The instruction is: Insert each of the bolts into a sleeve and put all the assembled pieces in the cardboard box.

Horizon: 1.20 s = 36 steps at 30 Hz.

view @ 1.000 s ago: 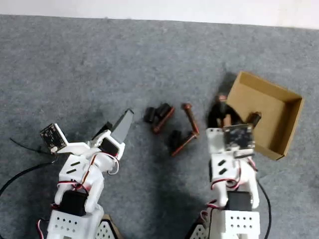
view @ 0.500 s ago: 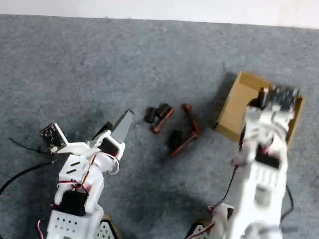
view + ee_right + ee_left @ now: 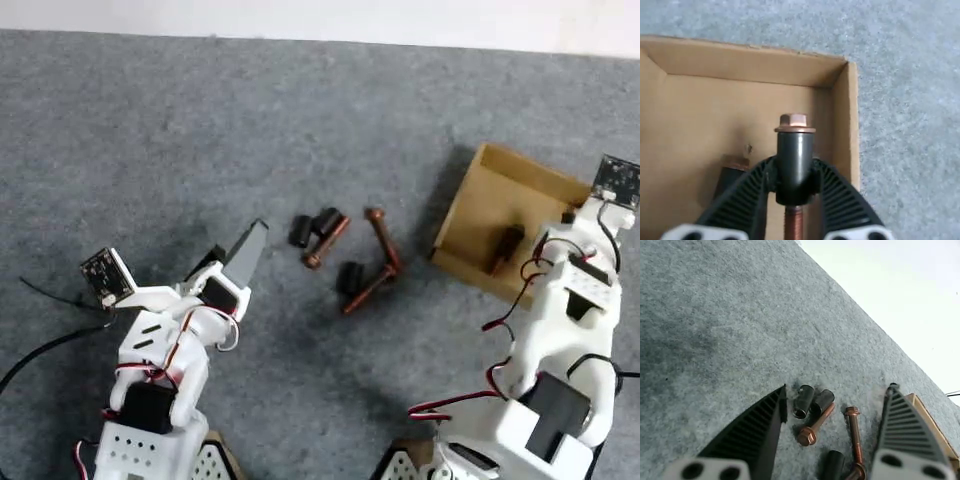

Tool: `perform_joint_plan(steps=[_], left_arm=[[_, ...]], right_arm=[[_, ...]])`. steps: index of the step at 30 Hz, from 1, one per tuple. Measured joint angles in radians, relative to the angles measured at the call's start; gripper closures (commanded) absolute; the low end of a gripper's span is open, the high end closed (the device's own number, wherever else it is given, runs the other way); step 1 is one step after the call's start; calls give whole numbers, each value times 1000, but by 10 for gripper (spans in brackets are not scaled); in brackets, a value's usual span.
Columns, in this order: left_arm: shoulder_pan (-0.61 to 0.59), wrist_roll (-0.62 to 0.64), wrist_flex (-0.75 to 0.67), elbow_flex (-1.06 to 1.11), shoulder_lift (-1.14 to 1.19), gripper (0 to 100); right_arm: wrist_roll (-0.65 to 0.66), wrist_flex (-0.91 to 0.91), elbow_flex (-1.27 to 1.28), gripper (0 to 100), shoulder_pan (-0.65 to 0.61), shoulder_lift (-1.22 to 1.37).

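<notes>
**Assembly over the box, ready for release**

Your assembled piece (image 3: 794,150) is over the cardboard box (image 3: 750,65), pinched in the right gripper (image 3: 794,172). The jaws are closed on the black sleeve (image 3: 795,160). The copper bolt head (image 3: 794,121) points away from the wrist and the thread runs back between the fingers. Gripping the sleeve's body, the widest part, looks like the surest hold. You cannot tell whether it also pins the bolt inside, so treat the bolt as free to slide. Open floor lies beneath the piece, inside the box walls, which suits a plain release.

A finished assembly (image 3: 505,248) already lies on the box floor. Out on the grey carpet (image 3: 150,120), well apart from the box, wait the loose bolts (image 3: 382,238) and loose sleeves (image 3: 350,275). The left gripper (image 3: 837,388) hangs near them with its jaws spread wide and nothing between them. That framing looks like staging for the next pick.

The right wrist view gives you the grip itself and how squarely the sleeve sits in it. The high view gives you the layout instead: the box at the right arm's side, the parts in a cluster between the arms. The left wrist view adds that two sleeves (image 3: 810,401) lie touching, one beside a bolt.
</notes>
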Motion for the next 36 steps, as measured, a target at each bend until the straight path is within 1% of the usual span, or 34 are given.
perform_joint_plan(steps=[3,7,12,15,18,22,26,29,32,34,36], left_arm=[[0,0,0,0,0,711],[0,2,0,2,0,711],[0,0,0,3,0,711],[0,0,0,3,0,711],[0,0,0,3,0,711],[0,0,0,3,0,711],[0,0,0,3,0,711],[0,0,0,3,0,710],[0,0,0,3,0,710],[0,0,0,3,0,710],[0,0,0,3,0,710]], right_arm=[[87,31,-2,793,-11,5],[144,109,-20,787,-44,5],[152,321,-63,788,-121,5],[86,446,-89,788,-199,-43],[38,517,-92,788,-301,-133],[28,597,-92,788,-491,-212],[0,667,-92,788,-677,-207],[-117,677,-92,789,-799,-161],[-259,681,-103,789,-872,-92],[-316,681,-109,789,-914,-40],[-345,681,-118,789,-961,20]])
